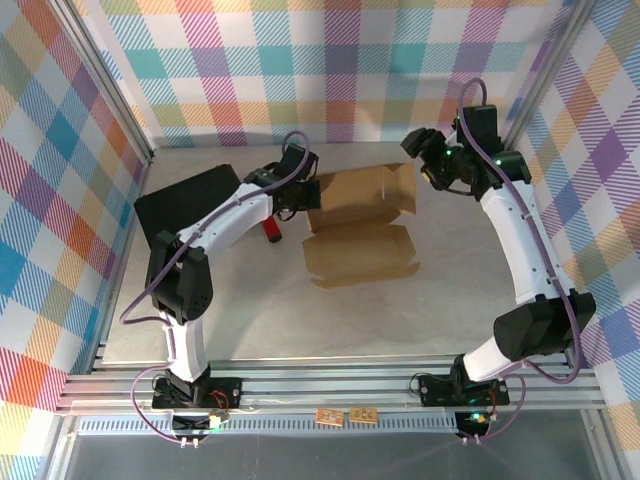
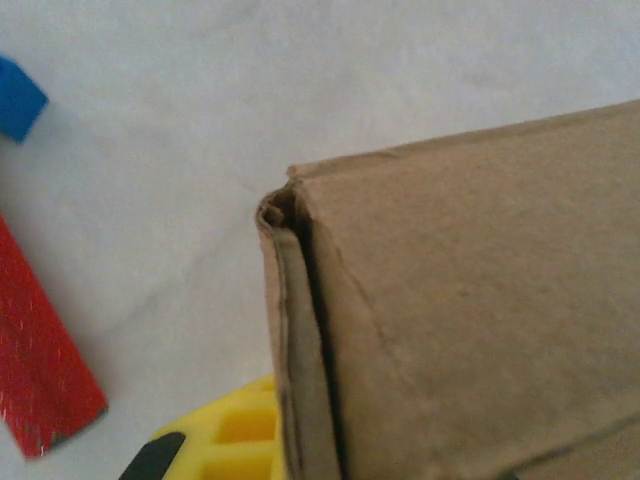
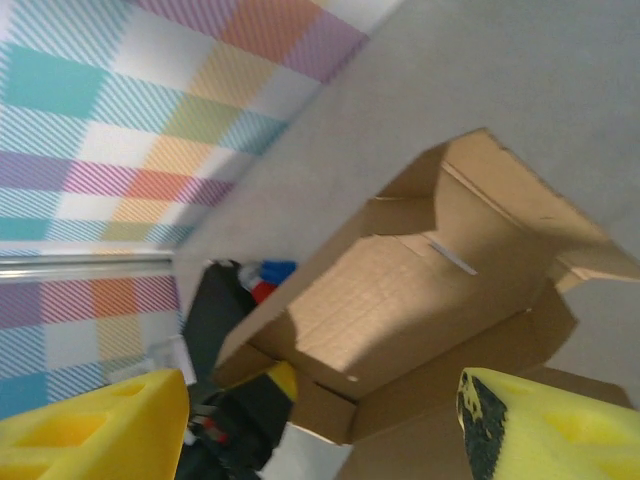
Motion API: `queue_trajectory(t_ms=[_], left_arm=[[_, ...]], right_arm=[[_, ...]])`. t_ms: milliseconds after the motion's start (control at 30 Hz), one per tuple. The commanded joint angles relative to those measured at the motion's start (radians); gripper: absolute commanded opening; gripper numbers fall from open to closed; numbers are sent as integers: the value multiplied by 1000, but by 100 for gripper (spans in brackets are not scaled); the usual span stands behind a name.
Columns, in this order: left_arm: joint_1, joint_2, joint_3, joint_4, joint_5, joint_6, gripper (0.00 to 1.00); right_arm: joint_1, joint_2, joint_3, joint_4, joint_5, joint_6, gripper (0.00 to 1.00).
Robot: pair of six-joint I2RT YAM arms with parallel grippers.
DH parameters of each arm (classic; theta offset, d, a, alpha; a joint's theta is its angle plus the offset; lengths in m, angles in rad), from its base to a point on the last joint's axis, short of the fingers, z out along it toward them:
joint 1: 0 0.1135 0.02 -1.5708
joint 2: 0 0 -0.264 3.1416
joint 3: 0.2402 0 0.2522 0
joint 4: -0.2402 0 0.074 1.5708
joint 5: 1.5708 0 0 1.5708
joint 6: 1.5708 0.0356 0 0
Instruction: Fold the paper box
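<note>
1. Roughly mid-table (image 1: pixel 300 320), the paper box (image 1: pixel 360 225) lies half-formed: its far part has walls standing up as a shallow tray, while a broad flap lies flat on the near side.
2. The left gripper (image 1: pixel 295 200) is clamped tight on the box's left end wall; one yellow finger pad (image 2: pixel 225 440) sits against the folded cardboard corner.
3. The right gripper (image 3: pixel 320 420) hangs above the box's far right corner with its jaws spread wide and nothing between them (it looks down into the tray).
4. A black case (image 1: pixel 190 205) lies to the left of the box.
5. A red block (image 2: pixel 40 350) and a blue piece (image 2: pixel 18 95) rest on the table near the left gripper.
</note>
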State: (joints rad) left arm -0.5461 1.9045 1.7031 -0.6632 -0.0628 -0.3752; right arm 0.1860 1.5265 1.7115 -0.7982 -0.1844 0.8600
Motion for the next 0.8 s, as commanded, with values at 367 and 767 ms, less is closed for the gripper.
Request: queue_trajectory(t_ms=[367,767], left_arm=[[-31,-160,-9,-327,92,-77,0],[-62,-187,-34,-293,58,-58,0]], right_arm=[[30,96,45,-167,-155,-53,51],[87,281,150,-212,-174,-66,55]])
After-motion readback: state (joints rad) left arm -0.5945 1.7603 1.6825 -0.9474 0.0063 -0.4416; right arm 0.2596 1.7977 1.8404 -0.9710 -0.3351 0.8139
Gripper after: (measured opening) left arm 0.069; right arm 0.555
